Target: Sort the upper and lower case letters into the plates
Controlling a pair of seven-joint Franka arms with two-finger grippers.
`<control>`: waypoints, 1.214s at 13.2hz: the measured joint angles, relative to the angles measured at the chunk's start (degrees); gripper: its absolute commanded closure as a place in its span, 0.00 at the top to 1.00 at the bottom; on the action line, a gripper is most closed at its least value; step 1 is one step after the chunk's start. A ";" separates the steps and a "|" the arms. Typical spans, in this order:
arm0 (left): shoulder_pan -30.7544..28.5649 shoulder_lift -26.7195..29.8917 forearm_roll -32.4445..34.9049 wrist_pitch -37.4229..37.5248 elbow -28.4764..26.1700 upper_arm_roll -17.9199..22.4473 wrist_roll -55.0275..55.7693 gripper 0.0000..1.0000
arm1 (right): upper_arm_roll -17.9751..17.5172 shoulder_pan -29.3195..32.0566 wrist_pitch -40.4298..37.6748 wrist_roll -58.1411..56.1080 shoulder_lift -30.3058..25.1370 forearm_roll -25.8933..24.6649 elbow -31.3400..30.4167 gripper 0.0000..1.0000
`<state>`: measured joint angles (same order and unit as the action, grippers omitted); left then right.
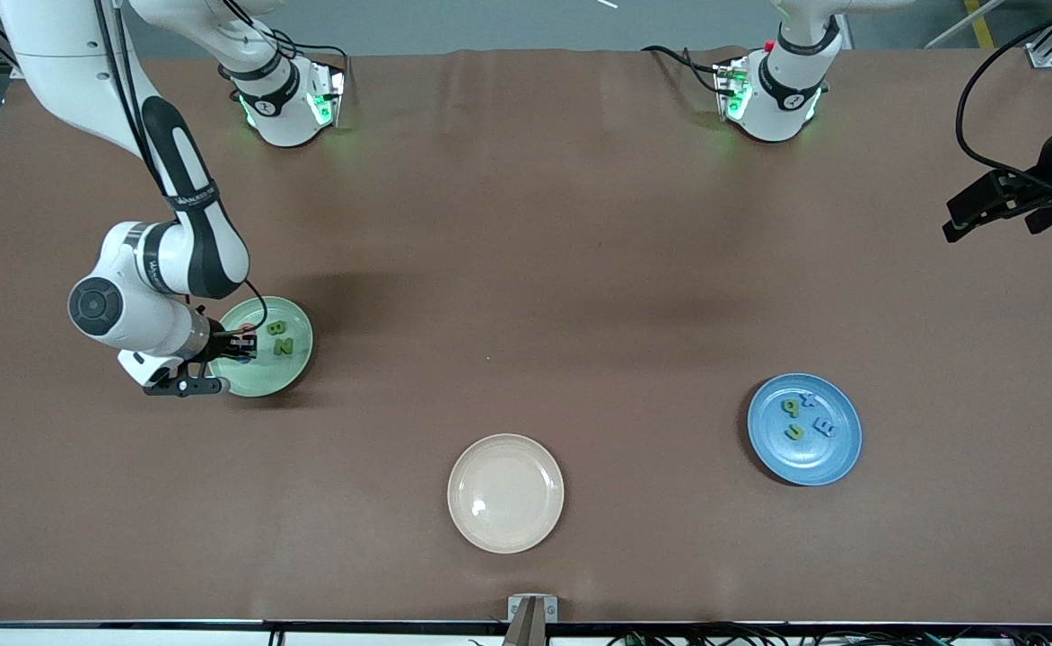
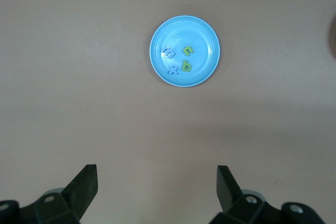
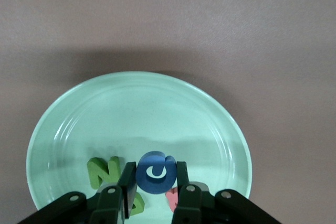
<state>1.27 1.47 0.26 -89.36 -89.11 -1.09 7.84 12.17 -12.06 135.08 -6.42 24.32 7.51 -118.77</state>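
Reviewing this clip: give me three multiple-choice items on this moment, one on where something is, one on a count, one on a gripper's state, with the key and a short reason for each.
1. Where is the right gripper?
A. over the cream plate
B. over the pale green plate
C. over the blue plate

2. How many letters lie in the blue plate?
A. two
B. four
C. six

3. What is the right gripper doing?
A. standing open with nothing in it
B. shut on a green letter
C. shut on the blue G

Key: 1 B, the front view shows its fingers above the pale green plate, where the green B and green N lie. 2 B, the left wrist view shows two blue and two green letters there. 3 C, the right wrist view shows the fingers pinching the blue G. The left gripper waits open at the left arm's end of the table.
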 measured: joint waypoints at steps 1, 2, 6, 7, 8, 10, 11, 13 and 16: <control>0.00 0.00 0.00 0.00 0.00 0.00 0.00 1.00 | -0.18 0.00 0.07 0.00 0.15 0.00 -0.17 0.06; 0.00 0.00 0.00 0.00 0.00 0.00 0.00 1.00 | -0.28 0.00 0.16 0.00 0.32 0.00 -0.33 0.13; -0.01 0.00 0.00 0.01 0.00 0.00 0.00 1.00 | -0.47 0.00 0.76 0.01 0.99 0.05 -0.37 1.00; -0.03 0.00 0.00 0.02 0.00 0.00 0.00 1.00 | -0.49 -0.01 0.82 0.03 1.07 0.05 -0.34 1.00; -0.06 0.00 0.00 0.02 0.00 0.01 0.00 1.00 | -0.53 -0.01 0.81 0.04 1.08 0.06 -0.22 1.00; -0.07 0.00 0.00 0.02 0.00 0.02 0.00 1.00 | -0.55 -0.03 -0.56 0.06 1.03 0.07 1.02 1.00; -0.07 0.00 0.00 0.02 0.00 0.02 0.00 1.00 | -0.49 -0.03 -3.09 0.06 0.80 0.07 2.58 1.00; -0.07 0.00 0.00 0.02 -0.01 0.03 0.00 1.00 | -0.06 0.12 -11.40 0.08 -0.99 0.05 7.35 1.00; -0.07 0.00 0.00 0.08 -0.03 0.03 0.00 1.00 | 2.81 0.94 -27.61 0.07 -5.16 -0.12 17.22 1.00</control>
<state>1.20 1.47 0.26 -89.28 -89.14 -1.06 7.84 14.98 -11.12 107.47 -6.36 19.16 7.39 -101.55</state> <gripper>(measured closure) 0.000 0.000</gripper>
